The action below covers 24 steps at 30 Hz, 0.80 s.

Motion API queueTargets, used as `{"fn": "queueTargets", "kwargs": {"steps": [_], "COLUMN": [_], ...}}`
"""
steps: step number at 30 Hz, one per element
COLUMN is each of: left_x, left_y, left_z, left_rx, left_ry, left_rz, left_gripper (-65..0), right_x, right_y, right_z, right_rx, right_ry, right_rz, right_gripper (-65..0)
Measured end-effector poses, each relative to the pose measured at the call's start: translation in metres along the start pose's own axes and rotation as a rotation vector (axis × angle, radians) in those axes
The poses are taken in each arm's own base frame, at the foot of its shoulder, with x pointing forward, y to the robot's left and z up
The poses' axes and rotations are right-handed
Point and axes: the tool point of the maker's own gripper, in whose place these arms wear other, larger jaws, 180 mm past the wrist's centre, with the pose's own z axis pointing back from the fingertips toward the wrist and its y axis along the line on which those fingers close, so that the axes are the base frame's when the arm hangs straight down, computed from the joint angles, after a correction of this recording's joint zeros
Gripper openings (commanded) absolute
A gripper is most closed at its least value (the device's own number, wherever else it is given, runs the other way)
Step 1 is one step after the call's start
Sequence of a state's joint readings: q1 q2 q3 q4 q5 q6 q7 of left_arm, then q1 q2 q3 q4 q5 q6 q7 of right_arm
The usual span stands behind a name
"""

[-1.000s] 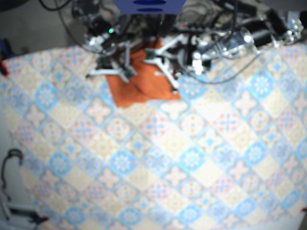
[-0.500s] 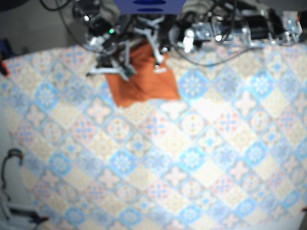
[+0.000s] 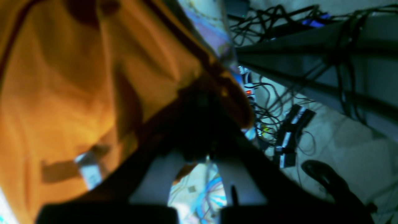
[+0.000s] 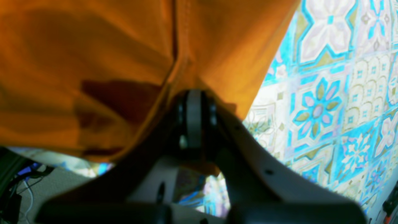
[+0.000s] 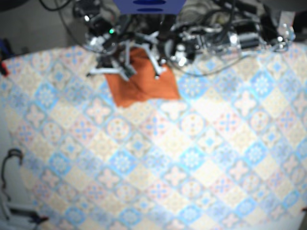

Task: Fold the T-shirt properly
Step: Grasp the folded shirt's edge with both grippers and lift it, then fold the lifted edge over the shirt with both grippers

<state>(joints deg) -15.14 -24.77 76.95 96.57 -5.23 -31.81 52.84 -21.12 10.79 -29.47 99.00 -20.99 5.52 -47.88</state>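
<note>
Right gripper and left gripper both have fingers clamped tight on the orange T-shirt over the patterned tablecloth.

A table under a blue-and-cream tiled cloth carries an orange T-shirt near its far edge, seemingly folded, though the view is blurred.

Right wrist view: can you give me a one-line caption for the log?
Right gripper shut on a seamed fold of the orange T-shirt, patterned tablecloth showing beside it.
</note>
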Motion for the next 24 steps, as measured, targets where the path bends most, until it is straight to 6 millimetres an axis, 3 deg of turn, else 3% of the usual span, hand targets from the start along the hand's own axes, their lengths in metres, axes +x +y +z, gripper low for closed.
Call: {"fn": "queueTargets", "kwargs": {"steps": [14, 19, 24], "left_x": [-0.027, -0.046, -0.084], "left_y": [0.022, 0.052, 0.09], "left_z": [-0.001, 0.005, 0.024], "left_rx": [0.063, 0.135, 0.245], "left_ry": [0.065, 0.099, 0.203], "left_rz": [-0.031, 0.035, 0.116], "left_gripper": [-65.0, -65.0, -65.0], "right_x": [0.001, 0.001, 0.003], "right_y": [0.002, 0.003, 0.004], "right_z": [0.0, 0.001, 0.001], "right_rx": [0.004, 0.006, 0.01], "right_ry": [-0.004, -0.007, -0.016], "right_rz": [0.006, 0.006, 0.004], "right_gripper": [-63.1, -63.1, -63.1]}}
